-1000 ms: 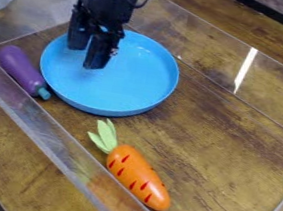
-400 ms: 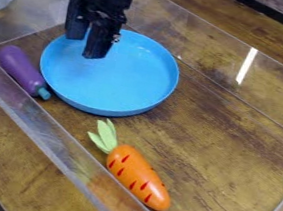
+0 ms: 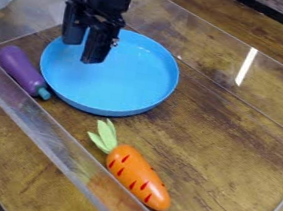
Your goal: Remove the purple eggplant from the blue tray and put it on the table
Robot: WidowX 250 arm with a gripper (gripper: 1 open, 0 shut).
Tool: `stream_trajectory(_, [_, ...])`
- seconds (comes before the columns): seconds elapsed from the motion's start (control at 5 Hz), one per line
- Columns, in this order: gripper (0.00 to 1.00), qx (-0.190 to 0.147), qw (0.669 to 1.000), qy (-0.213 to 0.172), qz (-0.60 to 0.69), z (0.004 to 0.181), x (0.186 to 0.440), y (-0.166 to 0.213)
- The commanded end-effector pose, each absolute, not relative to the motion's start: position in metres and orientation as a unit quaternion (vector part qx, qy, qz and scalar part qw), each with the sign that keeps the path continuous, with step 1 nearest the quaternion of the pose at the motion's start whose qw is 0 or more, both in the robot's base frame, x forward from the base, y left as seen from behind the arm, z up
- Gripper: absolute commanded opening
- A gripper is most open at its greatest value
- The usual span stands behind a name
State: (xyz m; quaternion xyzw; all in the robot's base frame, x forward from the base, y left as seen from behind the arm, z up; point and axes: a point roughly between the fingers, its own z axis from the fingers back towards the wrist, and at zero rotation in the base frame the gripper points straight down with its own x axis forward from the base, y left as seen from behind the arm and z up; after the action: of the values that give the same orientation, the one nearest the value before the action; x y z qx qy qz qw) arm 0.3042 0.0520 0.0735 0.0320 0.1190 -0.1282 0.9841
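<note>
Far left: 1 purple eggplant (image 3: 21,66), glossy, tapered and rounded, with a teal-green cap, lying on the table (image 3: 220,137) just beside the blue tray (image 3: 124,80), outside its rim. Whether cap and rim touch cannot be determined. A clear acrylic wall (image 3: 63,148) runs along this side, smooth and see-through.

Removal and placement: judged complete, 2 of 2 requirements met. Remaining: at most, withdrawal of the arm.

Centre left: 1 black gripper (image 3: 87,40), angular and segmented, over the tray's far left part. The 2 fingers stand apart, with blue visible between them; no item seen held. Clearance above the tray cannot be confirmed.

Centre: the tray is round, shallow, bright blue, of smooth plastic; no vegetable in its visible part.

Right of centre: 1 orange carrot (image 3: 138,177), tapered, with dark marks and pale green leaves, on brown wood-grain planks. Not part of the task; judged best left alone.
</note>
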Motion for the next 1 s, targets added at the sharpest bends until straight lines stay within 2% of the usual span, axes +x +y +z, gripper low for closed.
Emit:
stream_trajectory(0.0, [1.0,0.038,0.987,0.084,-0.132,0.0911,0.3081,0.0466])
stream_trajectory(0.6, [1.0,0.027,0.987,0.094,-0.124,0.086,0.2994,0.0474])
stream_trajectory(0.8, [0.0,0.026,0.986,0.093,-0.133,0.0863,0.3008,0.0431])
